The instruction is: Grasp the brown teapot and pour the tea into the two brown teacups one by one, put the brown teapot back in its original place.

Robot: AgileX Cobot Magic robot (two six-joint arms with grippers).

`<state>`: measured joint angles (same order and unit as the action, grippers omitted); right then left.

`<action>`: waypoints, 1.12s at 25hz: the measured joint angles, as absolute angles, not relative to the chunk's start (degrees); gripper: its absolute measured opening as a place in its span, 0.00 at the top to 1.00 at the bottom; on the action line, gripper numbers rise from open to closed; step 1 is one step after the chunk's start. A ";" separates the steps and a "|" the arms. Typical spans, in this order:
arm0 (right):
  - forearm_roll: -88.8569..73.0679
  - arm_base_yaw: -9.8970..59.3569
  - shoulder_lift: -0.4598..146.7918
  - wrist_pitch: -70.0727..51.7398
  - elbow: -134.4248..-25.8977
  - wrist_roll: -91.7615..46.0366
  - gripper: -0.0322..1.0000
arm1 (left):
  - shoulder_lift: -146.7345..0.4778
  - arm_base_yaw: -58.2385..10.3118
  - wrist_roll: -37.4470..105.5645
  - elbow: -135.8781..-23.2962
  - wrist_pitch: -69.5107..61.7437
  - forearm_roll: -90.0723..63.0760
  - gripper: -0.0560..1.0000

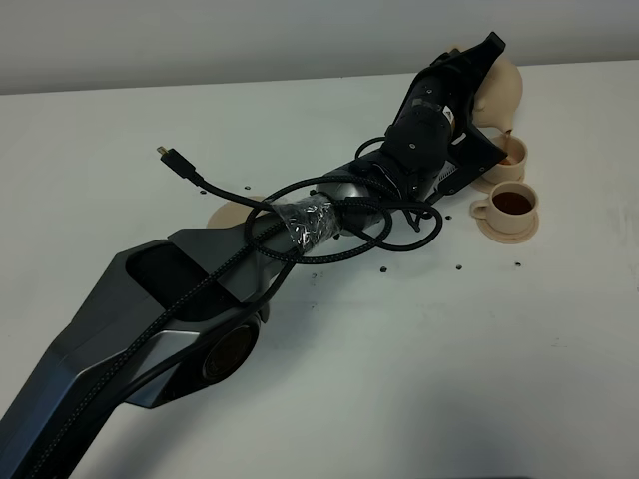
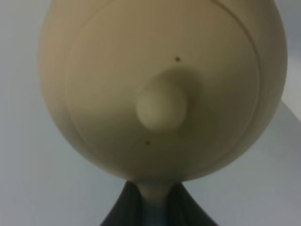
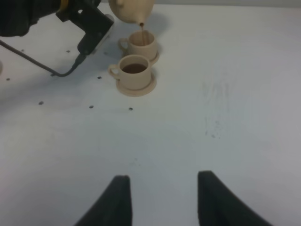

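Now the left gripper (image 2: 153, 209), clamping the teapot (image 1: 502, 88), is filling the far cup (image 3: 142, 43); overtilting could overflow it. The right gripper (image 3: 162, 197) is gaping.

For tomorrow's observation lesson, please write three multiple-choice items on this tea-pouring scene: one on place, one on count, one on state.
1. Where is the teapot?
A. on the big saucer
B. standing beside the cups
C. tilted above the far cup

2. How many cups are in view?
A. one
B. two
C. three

3. The fingers of the right gripper are:
A. open, holding nothing
B. shut on a cup
C. shut on the teapot

Answers:
1 C: the spout hangs over the far cup, with a brown stream running into it.
2 B: only the far cup and the near cup show, each on its own saucer.
3 A: the right wrist view shows the fingers apart with nothing between them.
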<state>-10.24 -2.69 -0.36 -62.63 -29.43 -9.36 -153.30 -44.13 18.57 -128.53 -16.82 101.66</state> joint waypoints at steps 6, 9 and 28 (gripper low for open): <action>-10.24 -2.69 -0.36 -62.63 -29.43 -9.36 0.65 | -153.30 -44.13 18.67 -128.53 -16.99 101.68 0.82; -10.24 -2.69 -0.36 -62.63 -29.43 -9.36 0.65 | -153.30 -44.13 19.44 -128.53 -16.99 101.68 0.82; -10.29 -2.69 -0.36 -62.63 -29.43 -9.36 0.65 | -153.30 -43.48 22.94 -128.53 -16.40 101.68 0.82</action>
